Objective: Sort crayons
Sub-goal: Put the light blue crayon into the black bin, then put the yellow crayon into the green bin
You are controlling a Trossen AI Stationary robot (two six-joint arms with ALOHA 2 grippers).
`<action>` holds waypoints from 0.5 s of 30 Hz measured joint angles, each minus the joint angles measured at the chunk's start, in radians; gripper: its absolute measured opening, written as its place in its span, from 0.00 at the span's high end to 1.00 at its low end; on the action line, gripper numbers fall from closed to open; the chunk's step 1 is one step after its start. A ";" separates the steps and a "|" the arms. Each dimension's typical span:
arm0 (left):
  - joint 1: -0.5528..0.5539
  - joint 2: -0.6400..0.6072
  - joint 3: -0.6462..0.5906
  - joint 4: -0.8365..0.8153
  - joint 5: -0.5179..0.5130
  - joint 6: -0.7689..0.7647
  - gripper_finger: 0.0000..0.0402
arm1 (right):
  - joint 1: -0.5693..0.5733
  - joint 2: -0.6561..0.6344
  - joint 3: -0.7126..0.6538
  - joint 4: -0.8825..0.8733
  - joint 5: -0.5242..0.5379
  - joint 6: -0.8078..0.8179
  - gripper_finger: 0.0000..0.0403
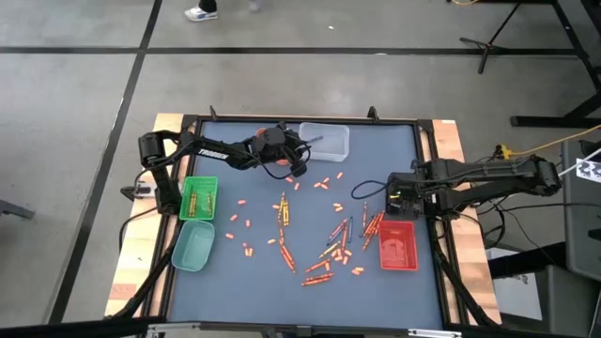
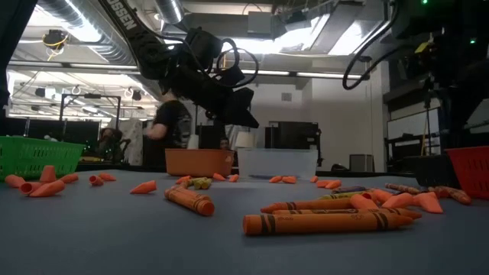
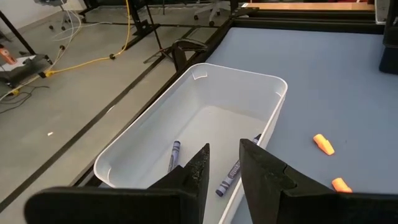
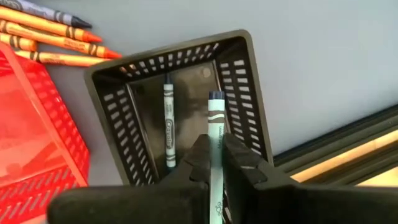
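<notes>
Many crayons (image 1: 329, 246) and short orange pieces lie loose on the blue table. My right gripper (image 4: 216, 154), near the right edge, is shut on a teal-wrapped, dark-tipped crayon (image 4: 215, 115) above a black slotted basket (image 4: 245, 93). One similar crayon (image 4: 168, 124) lies flat on the basket's floor. My left gripper (image 3: 224, 167) hovers open at the far middle over a white tray (image 3: 273, 93). Two blue-purple crayons (image 3: 174, 154) lie in that tray. Nothing sits between the left fingers. My right gripper pinches the crayon's wrapped shaft (image 4: 216, 144) between its two fingers. The fingers come from above, pointing steeply down, and the crayon runs along them. Its dark tip (image 4: 215, 94) sticks out past the fingertips over the basket's inside, clear of the floor.
A red tray (image 1: 398, 246) stands beside the black basket, toward the table's near edge. A green basket (image 1: 198, 198) and a teal tray (image 1: 193, 246) are at the left. An orange tray (image 2: 199, 162) sits beside the white one. People show in the room beyond.
</notes>
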 joint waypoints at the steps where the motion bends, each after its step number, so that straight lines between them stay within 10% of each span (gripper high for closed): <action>1: 0.000 0.000 0.000 0.000 0.000 0.000 0.82 | 0.000 0.000 0.000 0.002 0.000 0.000 0.96; 15: -0.005 0.000 0.000 0.000 0.113 -0.001 0.82 | 0.000 0.000 0.000 0.005 0.004 0.000 0.78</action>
